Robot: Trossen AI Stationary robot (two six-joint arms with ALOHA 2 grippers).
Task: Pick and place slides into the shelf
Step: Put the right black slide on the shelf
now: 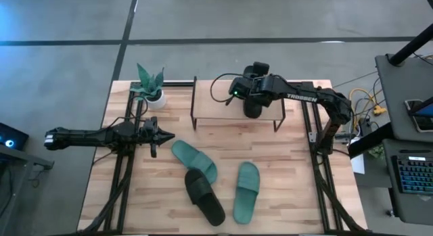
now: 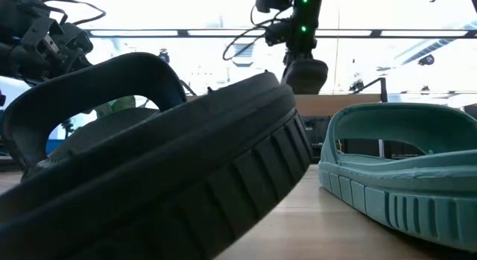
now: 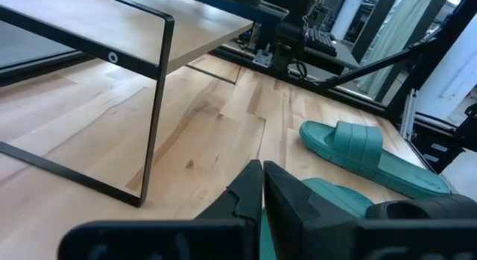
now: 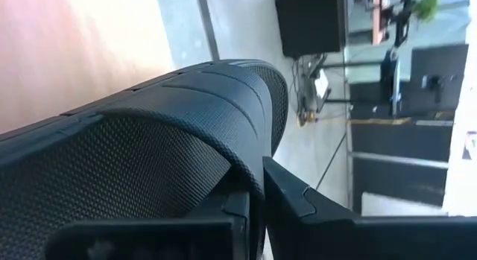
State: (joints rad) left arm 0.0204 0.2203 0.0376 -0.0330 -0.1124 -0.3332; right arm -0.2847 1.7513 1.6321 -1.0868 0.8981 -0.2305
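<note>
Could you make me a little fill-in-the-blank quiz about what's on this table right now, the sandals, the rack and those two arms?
1. The right pincer holds a ____ slide above the shelf.
2. On the table lie ____ teal slides and another black slide.
3. Near the shelf's left end stands a potted ____.
4. The left pincer is ____ and holds nothing.

Missing words: black; two; plant; shut

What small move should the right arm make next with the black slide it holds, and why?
Probably lower it onto the shelf's light wooden top board and then open. The right gripper is shut on the black wide-strap slide sandal, which hangs above that board. The left gripper waits shut near the two teal slides.
</note>
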